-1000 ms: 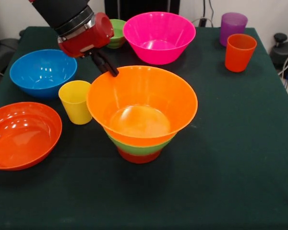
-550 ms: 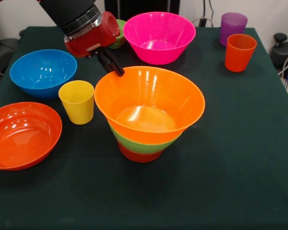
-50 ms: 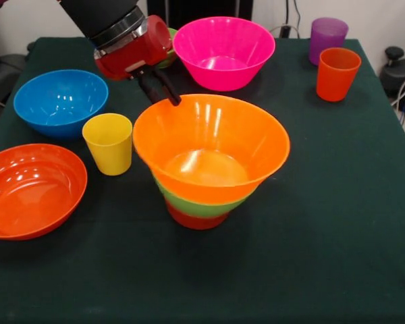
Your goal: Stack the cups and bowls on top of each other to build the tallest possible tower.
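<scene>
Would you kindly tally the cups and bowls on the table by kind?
Cups: 3 - yellow, orange, purple.
Bowls: 7 - blue, pink, shallow orange, small green, and three stacked: yellow-orange, green, red-orange.
Total: 10

We only get one view: camera sits across the table (image 3: 337, 270), looking down at a slant, pretty close in.
</scene>
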